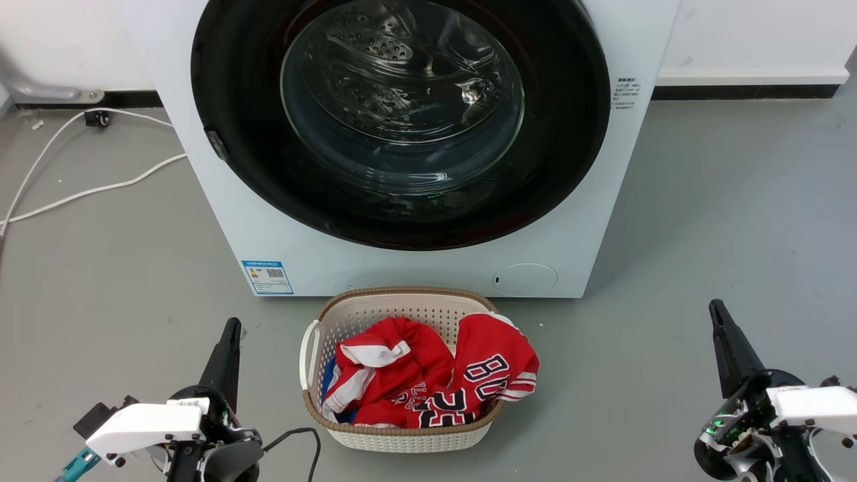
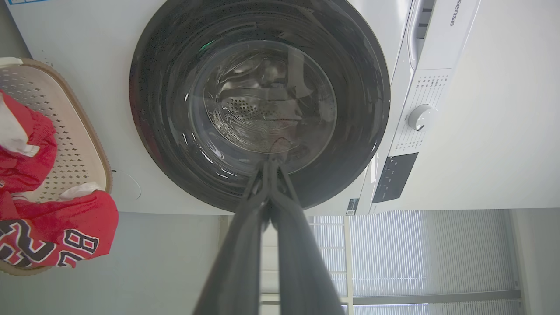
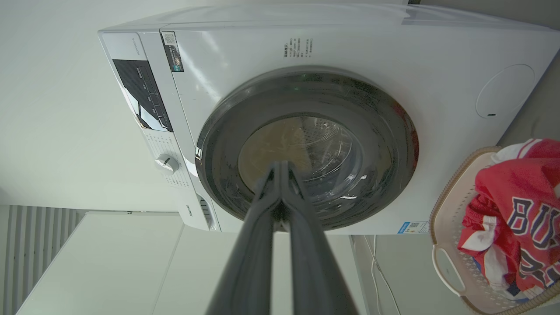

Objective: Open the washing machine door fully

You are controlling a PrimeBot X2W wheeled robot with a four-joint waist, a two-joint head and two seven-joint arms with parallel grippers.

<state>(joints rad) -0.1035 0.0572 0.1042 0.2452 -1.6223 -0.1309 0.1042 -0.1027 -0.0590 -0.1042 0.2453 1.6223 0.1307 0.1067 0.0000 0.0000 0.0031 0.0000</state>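
One washing machine door (image 1: 402,120) sits closed, facing the basket (image 1: 402,438).

Grey floor (image 1: 723,221); white wall (image 1: 750,33), dark skirting (image 1: 743,92); white cable (image 1: 100,189) on floor; slatted blinds (image 2: 437,253).

I see my left gripper (image 2: 270,162), its long dark fingers (image 2: 245,245) pressed together, the tips showing against the round glossy black washing machine door (image 2: 262,100), which sits flush. A white round dial (image 2: 422,118) lies to one side of the door. A cream perforated plastic basket (image 2: 83,144) of red jerseys (image 2: 57,227) lies to the other.
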